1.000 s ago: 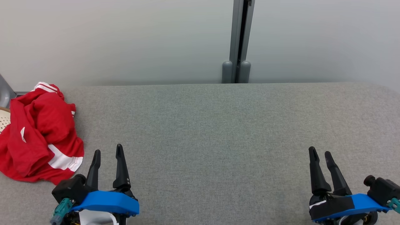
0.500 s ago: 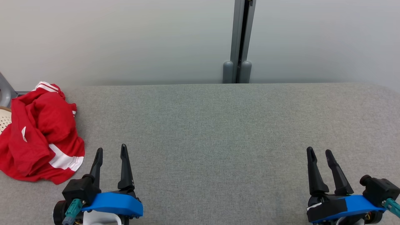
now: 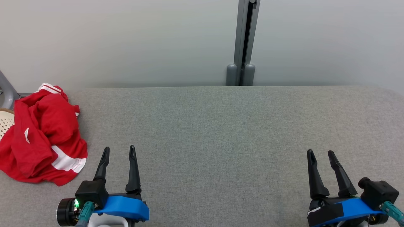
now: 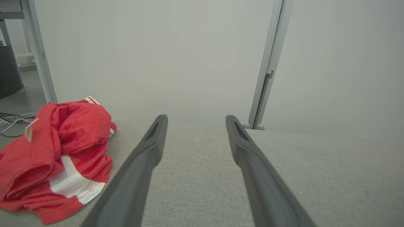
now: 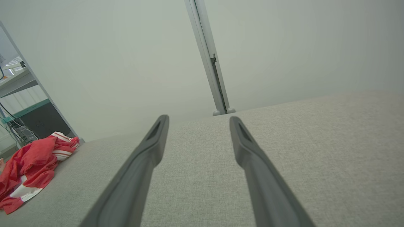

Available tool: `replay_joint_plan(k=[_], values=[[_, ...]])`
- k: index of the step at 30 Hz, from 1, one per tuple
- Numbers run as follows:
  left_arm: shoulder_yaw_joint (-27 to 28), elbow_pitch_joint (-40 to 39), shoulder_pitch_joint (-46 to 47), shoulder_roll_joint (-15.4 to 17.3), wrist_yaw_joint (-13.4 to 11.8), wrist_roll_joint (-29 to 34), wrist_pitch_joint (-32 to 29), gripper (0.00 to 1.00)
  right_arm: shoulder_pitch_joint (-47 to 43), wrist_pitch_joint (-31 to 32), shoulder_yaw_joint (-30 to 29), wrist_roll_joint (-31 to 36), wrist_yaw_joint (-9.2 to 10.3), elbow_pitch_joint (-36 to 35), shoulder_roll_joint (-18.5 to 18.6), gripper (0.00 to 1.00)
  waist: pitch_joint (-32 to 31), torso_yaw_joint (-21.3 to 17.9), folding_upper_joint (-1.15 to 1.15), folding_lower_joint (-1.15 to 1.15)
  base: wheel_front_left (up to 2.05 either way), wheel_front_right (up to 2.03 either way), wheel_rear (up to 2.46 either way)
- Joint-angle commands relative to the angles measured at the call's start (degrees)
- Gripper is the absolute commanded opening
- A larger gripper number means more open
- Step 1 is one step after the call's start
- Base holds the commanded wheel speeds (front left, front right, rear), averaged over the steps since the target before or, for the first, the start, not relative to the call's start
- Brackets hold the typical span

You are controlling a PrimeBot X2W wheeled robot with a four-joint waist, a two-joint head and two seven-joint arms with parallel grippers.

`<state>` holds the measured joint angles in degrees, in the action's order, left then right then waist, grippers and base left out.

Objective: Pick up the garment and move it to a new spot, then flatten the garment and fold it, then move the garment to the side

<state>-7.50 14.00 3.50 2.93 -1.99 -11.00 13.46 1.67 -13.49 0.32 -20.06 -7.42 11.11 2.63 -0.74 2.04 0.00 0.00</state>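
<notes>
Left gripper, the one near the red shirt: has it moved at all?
Yes, slightly. Against the red garment on the grey table, the left gripper has slid to the robot's right, widening the gap between them. The camera shifted a little too.

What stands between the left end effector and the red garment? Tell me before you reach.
Nothing visible does. The red garment lies crumpled at the left edge of the grey surface, just left of the open left end effector. Only bare grey fabric lies between them.
</notes>
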Motion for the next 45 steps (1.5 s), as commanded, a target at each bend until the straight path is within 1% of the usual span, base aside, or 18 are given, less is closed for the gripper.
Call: replay_joint_plan(k=[1, 14, 33, 45], values=[[-0.1, 0.0, 0.7, 0.2, -0.3, 1.2, 0.5, 1.00, -0.3, -0.5, 0.0, 1.2, -0.11, 0.0, 0.4, 1.00, -0.1, 0.0, 0.00, 0.00, 0.00, 0.00, 0.00], [-1.1, 0.0, 0.2, 0.4, -0.9, 5.6, 1.8, 1.00, -0.6, -1.9, 0.4, 6.5, -0.08, 0.4, 0.4, 1.00, -0.3, 0.4, 0.00, 0.00, 0.00, 0.00, 0.00], [-1.1, 0.5, 0.1, 0.7, -1.3, 4.3, 1.8, 1.00, -0.1, -1.8, 0.2, 6.1, -0.08, 0.8, 0.4, 1.00, -0.2, 0.1, 0.00, 0.00, 0.00, 0.00, 0.00], [-1.3, 0.7, 0.3, 1.0, -1.5, 3.9, 1.8, 1.00, -0.2, -1.8, 0.3, 6.1, -0.08, 0.7, 0.4, 1.00, 0.0, 0.9, 0.00, 0.00, 0.00, 0.00, 0.00]])
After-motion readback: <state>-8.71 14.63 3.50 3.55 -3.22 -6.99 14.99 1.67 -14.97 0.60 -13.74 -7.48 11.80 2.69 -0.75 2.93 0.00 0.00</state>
